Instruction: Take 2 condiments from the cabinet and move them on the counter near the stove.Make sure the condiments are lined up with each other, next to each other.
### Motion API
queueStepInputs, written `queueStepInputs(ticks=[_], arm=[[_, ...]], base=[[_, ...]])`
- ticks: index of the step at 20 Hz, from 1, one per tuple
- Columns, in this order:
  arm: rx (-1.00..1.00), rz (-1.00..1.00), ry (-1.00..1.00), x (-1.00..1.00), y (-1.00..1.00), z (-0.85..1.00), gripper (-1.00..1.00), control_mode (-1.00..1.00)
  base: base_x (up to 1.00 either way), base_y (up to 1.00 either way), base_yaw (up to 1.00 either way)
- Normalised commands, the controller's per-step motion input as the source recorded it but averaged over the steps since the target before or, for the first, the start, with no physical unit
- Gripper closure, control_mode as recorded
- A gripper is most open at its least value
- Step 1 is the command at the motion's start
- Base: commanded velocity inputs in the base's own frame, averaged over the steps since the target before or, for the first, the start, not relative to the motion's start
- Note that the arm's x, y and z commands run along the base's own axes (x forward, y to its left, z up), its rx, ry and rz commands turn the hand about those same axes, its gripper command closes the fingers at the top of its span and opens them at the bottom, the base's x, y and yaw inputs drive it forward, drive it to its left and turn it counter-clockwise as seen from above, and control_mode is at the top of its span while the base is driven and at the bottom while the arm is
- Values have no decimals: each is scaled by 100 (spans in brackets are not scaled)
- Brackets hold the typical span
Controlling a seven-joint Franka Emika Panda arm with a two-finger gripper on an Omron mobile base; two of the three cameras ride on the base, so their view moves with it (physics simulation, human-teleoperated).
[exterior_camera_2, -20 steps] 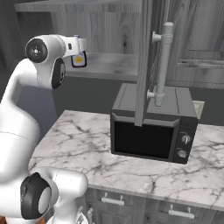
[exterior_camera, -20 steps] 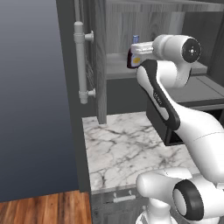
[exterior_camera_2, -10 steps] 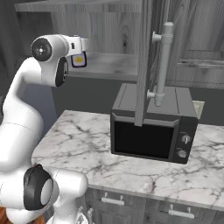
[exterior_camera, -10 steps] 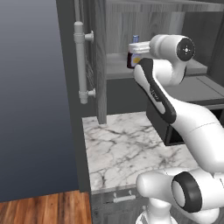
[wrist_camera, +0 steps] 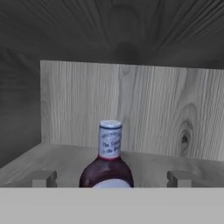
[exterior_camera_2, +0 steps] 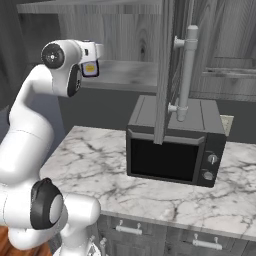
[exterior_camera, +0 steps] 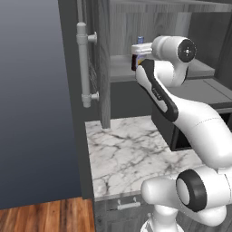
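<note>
The sauce bottle is standing upright on the cabinet shelf, blue cap up, dead centre in the hand view with the wood back wall behind it. In the right base view you can spot its yellow-white label right at the end of the arm. I can see just this one bottle from here.

The gripper is lined up with it. The two finger tips sit wide apart, one on each side of the bottle's body, with clear space on both sides, so the jaws are spread and not holding anything yet.

To do this step well, I'd say push in a bit further so the pads land on the fat lower body and not the narrow neck, keep the hand level with the shelf, then close evenly. The bottle looks tall and slim, so a nudge from one finger first could tip it.

The open cabinet door with its long bar handle hangs just left of the arm, so back out straight. Below sit the marble tabletop and the black microwave.
</note>
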Motion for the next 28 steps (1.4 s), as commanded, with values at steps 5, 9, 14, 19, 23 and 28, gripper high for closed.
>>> queueStepInputs(ticks=[5, 9, 14, 19, 23, 28], arm=[[0, 0, 0, 17, 0, -1, -100, -100], [0, 0, 0, 14, 0, -1, -100, -100], [0, 0, 0, 9, 0, 0, -100, -100], [0, 0, 0, 7, 0, -2, -100, -100], [0, 0, 0, 8, 3, -6, -100, -100], [0, 0, 0, 11, 4, -5, -100, -100]], base=[[0, 0, 0], [0, 0, 0], [0, 0, 0], [0, 0, 0], [0, 0, 0], [0, 0, 0]])
